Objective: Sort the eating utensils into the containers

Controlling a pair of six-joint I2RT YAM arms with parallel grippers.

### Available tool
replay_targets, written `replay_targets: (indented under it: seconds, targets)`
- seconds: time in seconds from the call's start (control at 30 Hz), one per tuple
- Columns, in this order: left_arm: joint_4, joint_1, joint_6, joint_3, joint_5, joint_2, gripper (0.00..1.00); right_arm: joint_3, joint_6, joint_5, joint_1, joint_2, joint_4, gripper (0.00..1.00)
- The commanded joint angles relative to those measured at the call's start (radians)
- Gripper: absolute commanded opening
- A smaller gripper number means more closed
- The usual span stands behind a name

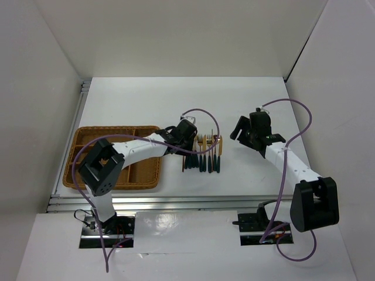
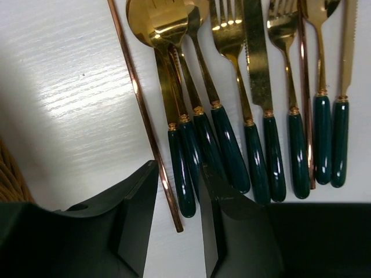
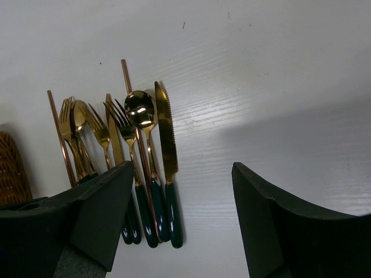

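The eating utensils (image 1: 205, 153), gold heads and dark green handles, lie side by side in a row on the white table, heads pointing away from me. A thin brown stick (image 2: 145, 116) lies along the row's left side. My left gripper (image 2: 178, 169) is low over the handle ends, open by a narrow gap. The stick's near end and the leftmost green handle (image 2: 184, 191) lie between its fingers. My right gripper (image 3: 182, 168) hangs open to the right of the row, with nothing held between its fingers. The containers are the compartments of the wicker tray (image 1: 117, 127) at the left.
A second brown stick (image 2: 304, 87) lies among the right-hand utensils. A serrated knife (image 3: 165, 133) ends the row on the right. The tray's woven edge (image 3: 11, 168) shows at the far left of the right wrist view. White walls enclose the table.
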Motion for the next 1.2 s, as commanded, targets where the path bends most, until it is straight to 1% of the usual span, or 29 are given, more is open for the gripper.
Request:
replay_targets:
  seconds: [0.0, 0.1, 0.17, 0.47, 0.8, 1.17]
  targets:
    - [-0.006, -0.002, -0.012, 0.040, -0.025, 0.026, 0.47, -0.002, -0.016, -0.004, -0.004, 0.005, 0.034, 0.76]
    - [-0.006, -0.002, -0.012, 0.049, -0.025, 0.046, 0.47, -0.002, -0.016, -0.004, -0.004, 0.015, 0.034, 0.76]
    - [-0.015, -0.011, -0.012, 0.049, -0.025, 0.057, 0.45, -0.002, -0.016, -0.004, -0.004, 0.015, 0.034, 0.76]
    - [-0.015, -0.011, -0.021, 0.058, -0.034, 0.098, 0.40, -0.002, -0.016, -0.004, -0.004, 0.015, 0.034, 0.76]
    - [-0.015, -0.011, -0.012, 0.058, -0.034, 0.125, 0.39, 0.007, -0.016, -0.013, -0.004, 0.024, 0.025, 0.76]
    - [-0.067, -0.011, -0.012, 0.107, -0.052, 0.164, 0.39, 0.007, -0.016, -0.023, -0.004, 0.042, 0.025, 0.76]
